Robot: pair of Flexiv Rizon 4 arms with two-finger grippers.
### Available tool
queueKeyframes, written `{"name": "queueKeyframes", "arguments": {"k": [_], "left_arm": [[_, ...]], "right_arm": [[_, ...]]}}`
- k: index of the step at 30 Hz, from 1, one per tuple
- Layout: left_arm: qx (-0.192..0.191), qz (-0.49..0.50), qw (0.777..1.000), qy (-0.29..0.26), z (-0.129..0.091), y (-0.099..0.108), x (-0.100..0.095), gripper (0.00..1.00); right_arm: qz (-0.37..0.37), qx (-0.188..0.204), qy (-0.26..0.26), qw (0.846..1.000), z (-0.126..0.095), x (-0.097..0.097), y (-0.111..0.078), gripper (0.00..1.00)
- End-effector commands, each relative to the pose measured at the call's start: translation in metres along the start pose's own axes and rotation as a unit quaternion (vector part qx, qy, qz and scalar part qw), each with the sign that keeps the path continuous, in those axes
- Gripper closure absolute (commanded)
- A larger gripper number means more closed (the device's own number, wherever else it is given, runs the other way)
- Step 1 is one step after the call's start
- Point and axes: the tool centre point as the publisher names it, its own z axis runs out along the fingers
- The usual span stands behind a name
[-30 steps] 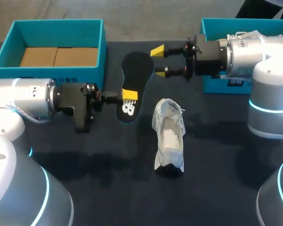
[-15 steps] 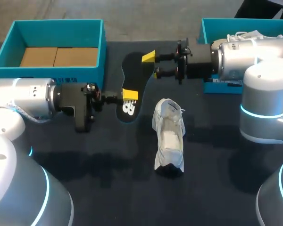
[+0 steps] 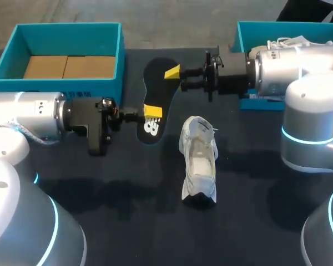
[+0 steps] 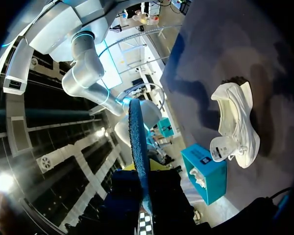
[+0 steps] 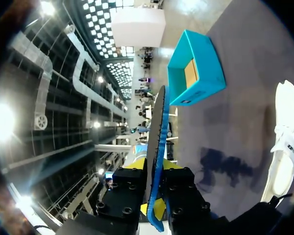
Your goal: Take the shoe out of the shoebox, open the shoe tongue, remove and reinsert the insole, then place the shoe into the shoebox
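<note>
A black insole (image 3: 156, 91) hangs above the table between my two grippers. My left gripper (image 3: 151, 112) is shut on its heel end, and the insole (image 4: 137, 142) runs edge-on out from between the fingers. My right gripper (image 3: 173, 73) is shut on the insole's far side edge near the toe; in the right wrist view the insole (image 5: 157, 142) stands edge-on between its fingers (image 5: 154, 208). The white shoe (image 3: 200, 158) lies on the dark table just right of the insole, opening up, and shows in both wrist views (image 4: 235, 125) (image 5: 284, 142).
An open teal shoebox (image 3: 116, 52) with a cardboard floor stands at the back left, also in the right wrist view (image 5: 193, 73). A second teal box (image 3: 250, 33) at the back right holds another white shoe and sits partly behind my right arm.
My right gripper has moved left onto the insole's edge and its fingers have closed on it. The left gripper, insole and shoe have stayed put.
</note>
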Motion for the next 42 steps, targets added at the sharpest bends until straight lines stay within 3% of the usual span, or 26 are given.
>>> {"name": "queueKeyframes", "arguments": {"k": [1, 7, 9, 21, 22, 23, 24, 25, 36, 42], "left_arm": [[-0.003, 0.001, 1.0, 0.0, 0.001, -0.002, 0.0, 1.0], [-0.003, 0.001, 1.0, 0.0, 0.001, -0.002, 0.0, 1.0], [-0.003, 0.001, 1.0, 0.0, 0.001, -0.002, 0.0, 1.0], [-0.003, 0.001, 1.0, 0.0, 0.001, -0.002, 0.0, 1.0], [-0.003, 0.001, 1.0, 0.0, 0.001, -0.002, 0.0, 0.71], [-0.003, 0.001, 1.0, 0.0, 0.001, -0.002, 0.0, 0.59], [-0.003, 0.001, 1.0, 0.0, 0.001, -0.002, 0.0, 0.33], [-0.003, 0.001, 1.0, 0.0, 0.001, -0.002, 0.001, 0.0], [0.003, -0.007, 1.0, 0.01, -0.005, -0.002, 0.003, 0.0], [0.003, -0.014, 0.999, 0.035, -0.027, 0.0, 0.006, 0.0]], "right_arm": [[0.001, -0.004, 0.001, 1.0, 0.005, -0.001, -0.003, 0.84], [0.003, -0.006, 0.003, 1.0, 0.007, -0.003, -0.002, 0.87], [0.004, -0.007, 0.003, 1.0, 0.007, -0.004, -0.001, 1.0], [0.013, -0.008, 0.009, 1.0, 0.006, -0.007, 0.003, 1.0], [0.013, -0.008, 0.009, 1.0, 0.006, -0.007, 0.003, 1.0], [0.013, -0.008, 0.009, 1.0, 0.006, -0.007, 0.003, 1.0], [0.013, -0.008, 0.009, 1.0, 0.006, -0.008, 0.004, 1.0], [0.014, -0.008, 0.009, 1.0, 0.006, -0.008, 0.004, 1.0], [0.015, -0.007, 0.015, 1.0, 0.0, -0.013, 0.007, 1.0], [0.01, -0.007, 0.019, 1.0, -0.009, -0.021, 0.013, 1.0]]}}
